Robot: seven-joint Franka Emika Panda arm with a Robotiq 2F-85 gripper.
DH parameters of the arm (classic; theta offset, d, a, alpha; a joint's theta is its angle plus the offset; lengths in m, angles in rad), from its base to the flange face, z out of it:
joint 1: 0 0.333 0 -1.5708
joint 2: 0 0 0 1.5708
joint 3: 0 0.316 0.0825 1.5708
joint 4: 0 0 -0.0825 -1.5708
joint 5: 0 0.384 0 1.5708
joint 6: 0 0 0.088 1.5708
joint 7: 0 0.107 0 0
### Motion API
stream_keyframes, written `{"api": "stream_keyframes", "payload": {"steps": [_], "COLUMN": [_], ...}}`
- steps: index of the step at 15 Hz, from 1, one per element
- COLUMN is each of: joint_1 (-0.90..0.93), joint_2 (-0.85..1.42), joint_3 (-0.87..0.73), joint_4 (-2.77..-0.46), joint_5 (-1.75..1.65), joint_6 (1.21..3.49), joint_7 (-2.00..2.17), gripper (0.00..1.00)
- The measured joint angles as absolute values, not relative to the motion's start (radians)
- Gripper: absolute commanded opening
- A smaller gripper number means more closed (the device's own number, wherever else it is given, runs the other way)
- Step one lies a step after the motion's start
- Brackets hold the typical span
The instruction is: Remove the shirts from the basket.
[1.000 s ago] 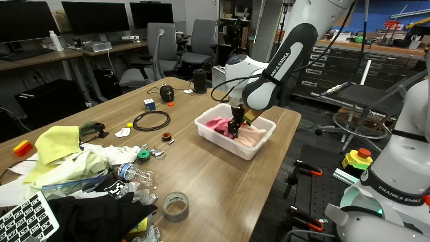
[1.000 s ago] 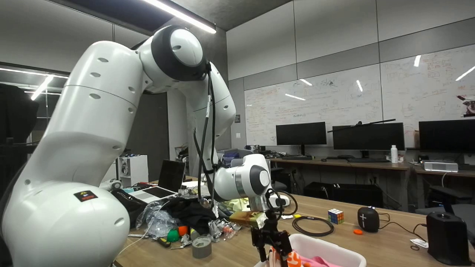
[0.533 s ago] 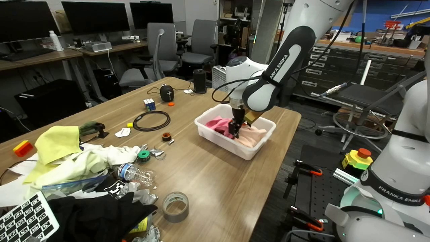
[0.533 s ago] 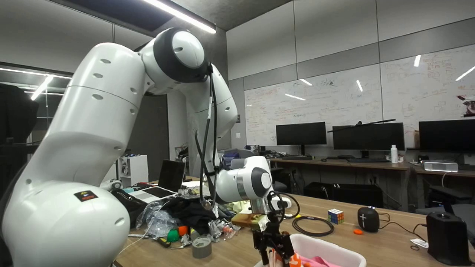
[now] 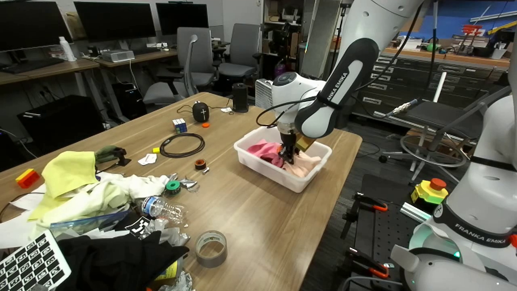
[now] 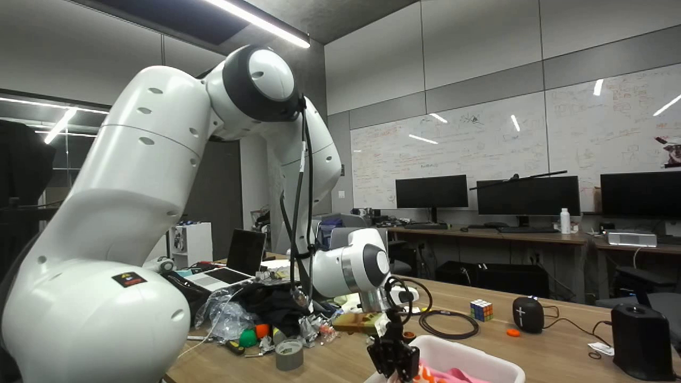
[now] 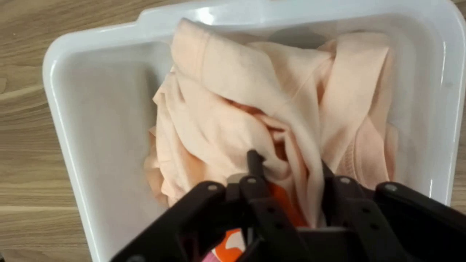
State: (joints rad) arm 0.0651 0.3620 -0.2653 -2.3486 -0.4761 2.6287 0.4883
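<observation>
The wooden desk [image 5: 258, 226] spreads wide, and above it the white arm [image 6: 149, 165] angles down to the white basket [image 5: 266, 171]! In there lies the peach shirt [image 7: 225, 120], creased and heaped, with the pink shirt [image 5: 262, 148] just beside it. And the jaws? They straddle a bunched fold of peach cloth; whether they're clamped, I can't tell! Well apart from the basket sits a multicoloured cube [image 5: 179, 126].

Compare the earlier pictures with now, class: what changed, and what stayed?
The arm has moved down, and its jaws have drawn closer together, a fold of the peach shirt between them; whether it is gripped, I cannot tell. The basket stayed put, pink shirt still inside, as did the duct tape.
</observation>
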Motion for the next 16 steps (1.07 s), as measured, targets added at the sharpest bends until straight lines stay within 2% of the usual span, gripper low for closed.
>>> {"api": "stream_keyframes", "payload": {"steps": [3,7,16], "joint_1": [0.076,0.08,0.004], "joint_2": [0.36,0.308,-0.14], "joint_3": [-0.269,-0.269,-0.209], "joint_4": [-2.35,-2.37,-2.469], "joint_5": [-0.479,-0.479,-0.479], "joint_6": [2.628,2.616,2.396], "joint_7": [0.491,0.489,0.458], "gripper": [0.02,0.07,0.06]}}
